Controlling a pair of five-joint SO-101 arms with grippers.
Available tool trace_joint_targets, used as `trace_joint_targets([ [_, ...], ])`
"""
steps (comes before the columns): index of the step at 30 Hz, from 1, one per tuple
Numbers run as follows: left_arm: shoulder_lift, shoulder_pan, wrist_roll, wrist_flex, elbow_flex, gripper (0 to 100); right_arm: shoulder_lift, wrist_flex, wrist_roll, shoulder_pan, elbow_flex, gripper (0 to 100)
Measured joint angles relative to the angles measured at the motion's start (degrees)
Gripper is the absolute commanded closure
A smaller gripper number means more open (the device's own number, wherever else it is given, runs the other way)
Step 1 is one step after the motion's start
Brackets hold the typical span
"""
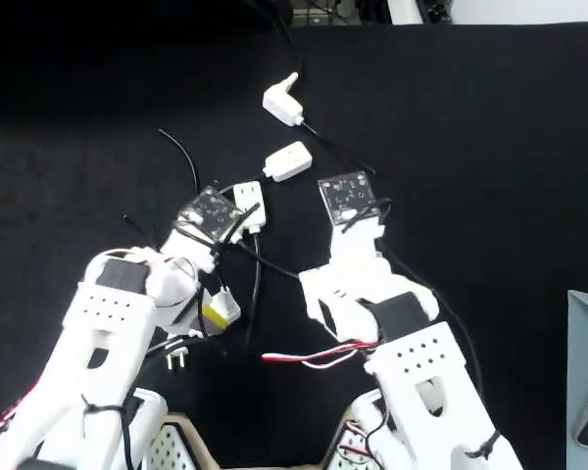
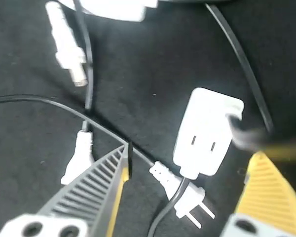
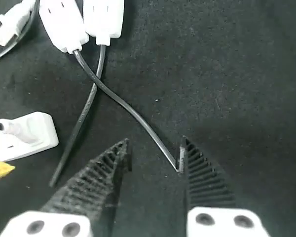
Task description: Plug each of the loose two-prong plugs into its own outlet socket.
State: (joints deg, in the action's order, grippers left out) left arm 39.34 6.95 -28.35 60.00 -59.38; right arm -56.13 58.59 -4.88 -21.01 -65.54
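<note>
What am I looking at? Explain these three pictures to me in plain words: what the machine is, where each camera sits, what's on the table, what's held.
These are two small white robot arms, the left arm and the right arm, side by side at a table under a black cloth. The high view looks down on both from a fixed camera. Each other picture comes from a camera on one arm's wrist, looking along its own fingers. On the cloth lie white sockets and plugs on black cables. The left gripper is open, facing a socket, with a loose two-prong plug beside it. The right gripper is open too, a black cable lying between its fingers. Neither holds anything.
</note>
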Motion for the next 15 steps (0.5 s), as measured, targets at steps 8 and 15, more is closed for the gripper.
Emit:
trace_joint_targets([
  [8, -18.5, 1.0, 0.0, -6.4, 2.9, 70, 0.0, -2.6, 0.0, 0.4, -2.2, 84.5],
  [15, -26.5, 2.5, 0.9, -6.3, 8.3, 92, 0.0, -2.6, 0.0, 0.4, -2.2, 84.6],
])
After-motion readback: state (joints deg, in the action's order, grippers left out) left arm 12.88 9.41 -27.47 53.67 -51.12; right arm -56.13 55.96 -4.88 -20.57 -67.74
